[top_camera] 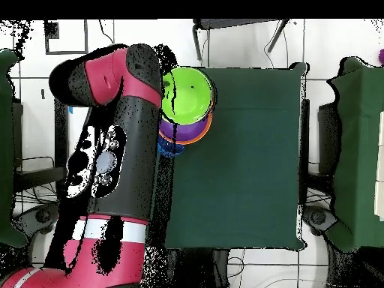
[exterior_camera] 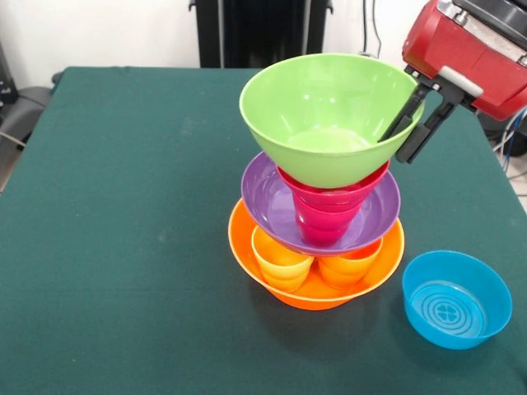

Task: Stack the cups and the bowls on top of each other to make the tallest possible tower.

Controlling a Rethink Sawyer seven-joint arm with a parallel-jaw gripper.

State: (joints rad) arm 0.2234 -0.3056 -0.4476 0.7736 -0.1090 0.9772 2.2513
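The tower stands right of the table's middle. Its base is the big orange bowl [exterior_camera: 313, 290], which holds a yellow cup [exterior_camera: 280, 259] and an orange cup [exterior_camera: 347, 265]. On these rests the purple bowl [exterior_camera: 268, 197], with a red cup [exterior_camera: 321, 224] and a red bowl [exterior_camera: 333, 196] nested in it. The lime green bowl [exterior_camera: 317, 111] sits on top, tilted. My gripper [exterior_camera: 394, 146] is shut on its right rim, one finger inside and one outside. In the overhead view the arm [top_camera: 124, 135] covers the gripper; the lime green bowl [top_camera: 187, 94] and purple bowl [top_camera: 196, 131] show beside it.
A light blue bowl [exterior_camera: 455, 298] with a ringed base stands alone on the green tablecloth [exterior_camera: 123, 206], to the front right of the tower. A black stand [exterior_camera: 255, 33] rises behind the table's far edge.
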